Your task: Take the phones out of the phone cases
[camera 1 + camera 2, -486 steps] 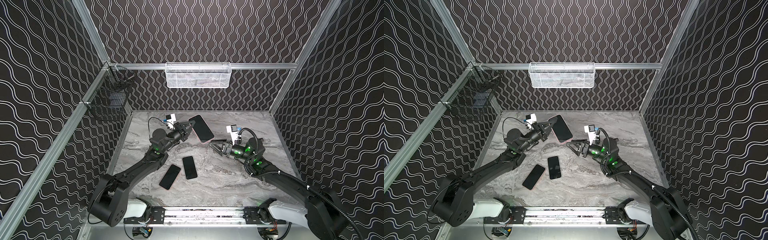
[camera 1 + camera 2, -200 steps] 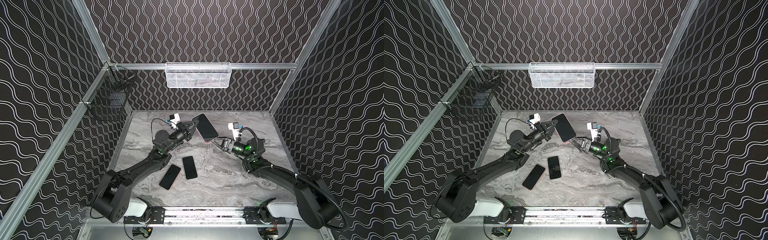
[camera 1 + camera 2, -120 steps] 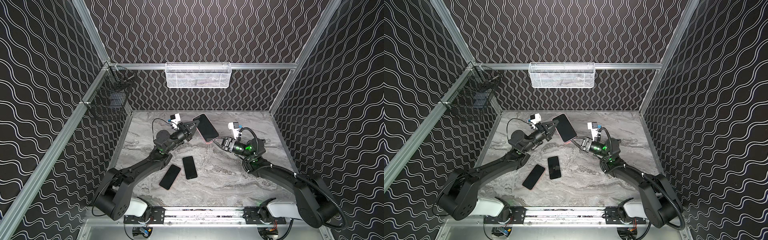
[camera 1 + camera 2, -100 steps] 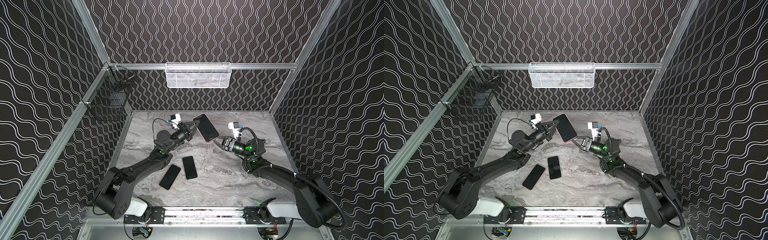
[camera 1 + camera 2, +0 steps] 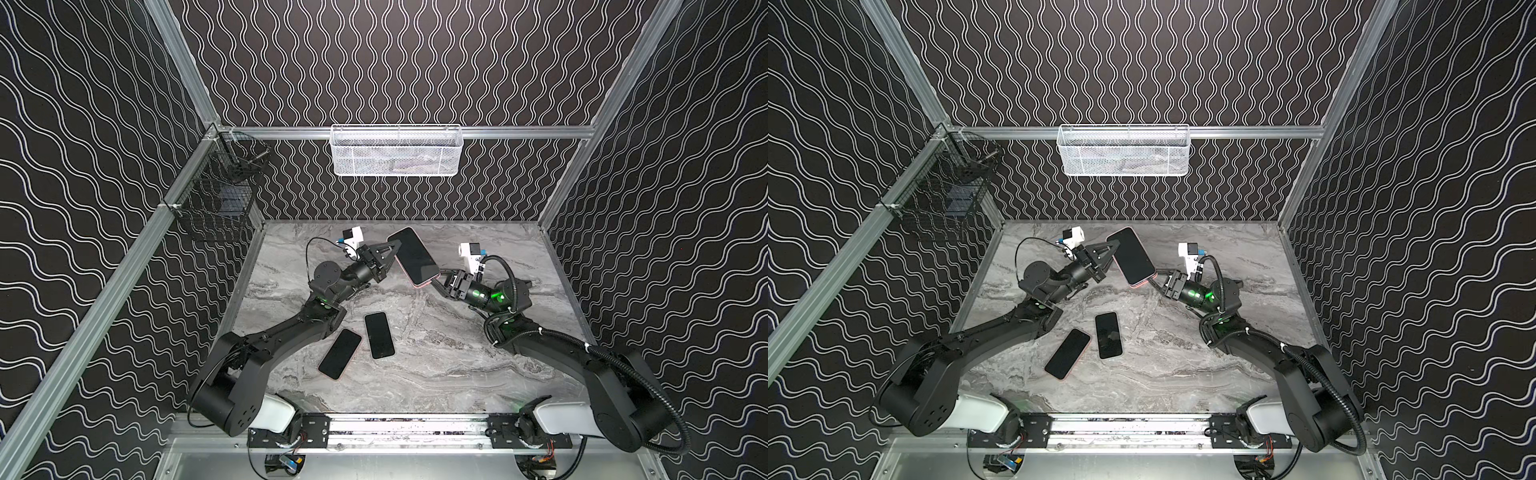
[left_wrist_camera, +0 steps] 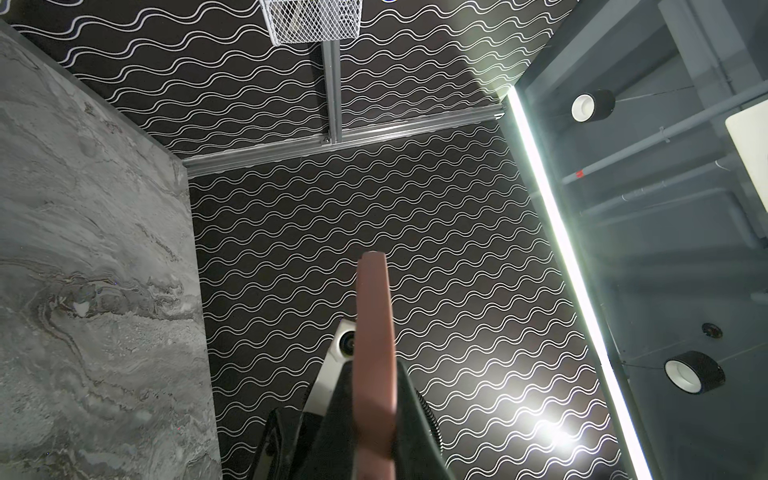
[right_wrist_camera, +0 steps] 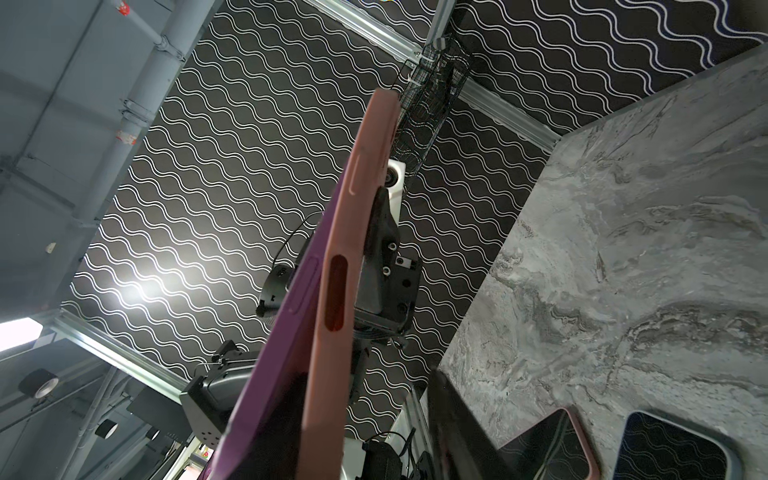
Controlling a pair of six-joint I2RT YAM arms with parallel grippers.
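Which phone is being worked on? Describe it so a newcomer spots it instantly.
Below the white mesh basket on the back wall, find the far end of the marble table. The cased phone is raised above it, gripped by the left claw, right claw at its near corner. Unlike the two flat phones nearer the front, it is airborne and tilted.

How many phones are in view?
3. One phone, in a pink case, held above the table by the left gripper, right gripper at its end. Two phones lie side by side on the table. Baskets' contents unclear.
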